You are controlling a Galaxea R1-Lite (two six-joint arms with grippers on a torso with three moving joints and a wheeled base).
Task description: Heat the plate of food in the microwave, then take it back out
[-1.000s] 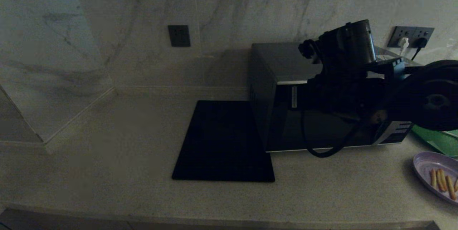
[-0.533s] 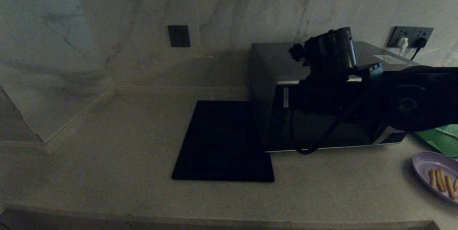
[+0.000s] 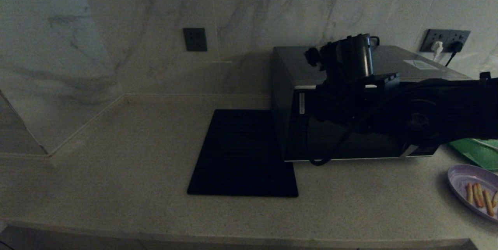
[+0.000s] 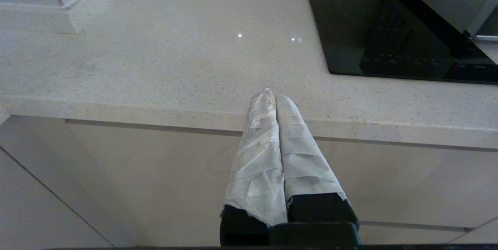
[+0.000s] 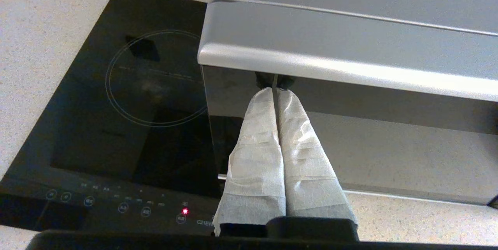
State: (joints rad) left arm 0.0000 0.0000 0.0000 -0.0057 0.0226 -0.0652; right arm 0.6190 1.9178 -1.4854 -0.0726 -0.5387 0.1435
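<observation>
Grey and boxy, the microwave (image 3: 350, 106) sits at the back of the desk (image 3: 136, 156) with its door closed, and a flat black cooktop (image 3: 243, 152) lies just beside it. The right hand (image 5: 275, 92) has its white-wrapped fingers (image 5: 256, 141) pressed together, with the tips at the top left corner of the dark glass door. The purple plate of fries (image 3: 474, 191) sits on the desk near the microwave's right end, and the left hand (image 4: 272, 100) hangs by the desk's front edge, fingers pressed together too.
</observation>
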